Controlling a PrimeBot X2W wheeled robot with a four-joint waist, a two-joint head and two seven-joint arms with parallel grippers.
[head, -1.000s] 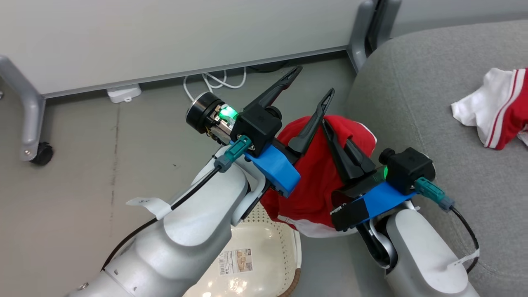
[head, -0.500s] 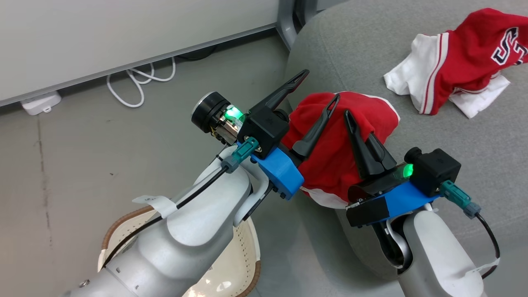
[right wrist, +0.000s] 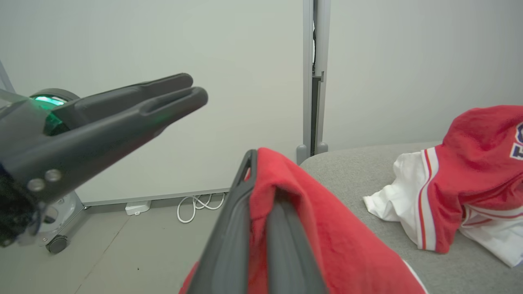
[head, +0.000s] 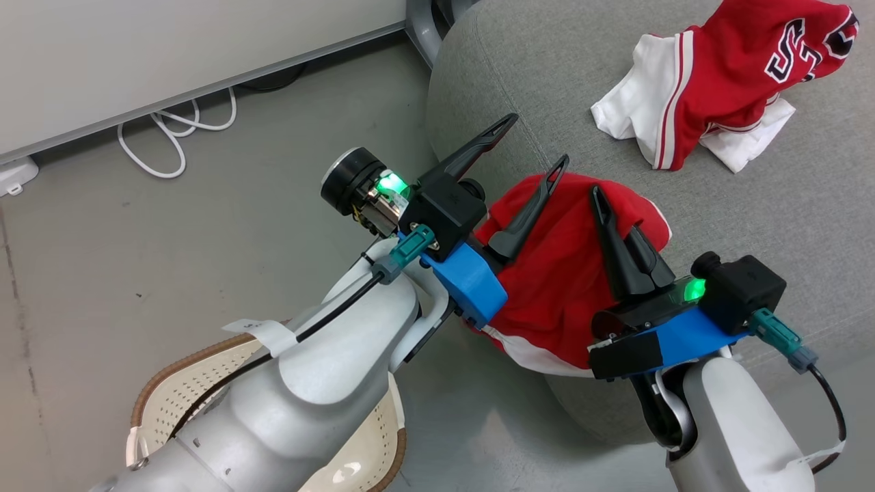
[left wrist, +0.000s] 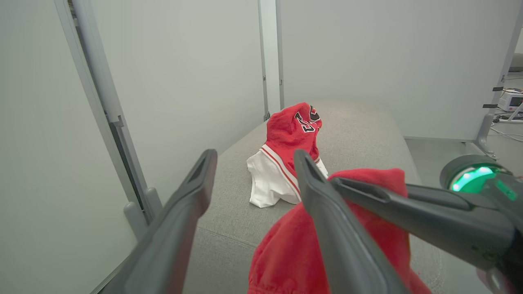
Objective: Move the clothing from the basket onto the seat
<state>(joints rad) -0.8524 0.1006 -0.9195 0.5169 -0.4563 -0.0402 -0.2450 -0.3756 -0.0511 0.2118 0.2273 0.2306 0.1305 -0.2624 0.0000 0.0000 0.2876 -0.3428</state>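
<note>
Mostly the left arm [head: 328,372] hides the basket [head: 172,395]; its rim shows.

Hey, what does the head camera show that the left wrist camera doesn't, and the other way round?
The head view adds the basket on the floor under the left arm and a white cable looped by the wall. The left wrist view adds an upright post between wall panels behind the seat, and some equipment at far right. Both share the grey seat, the jersey lying on it, the open left gripper, and the right gripper shut on the red garment.
</note>
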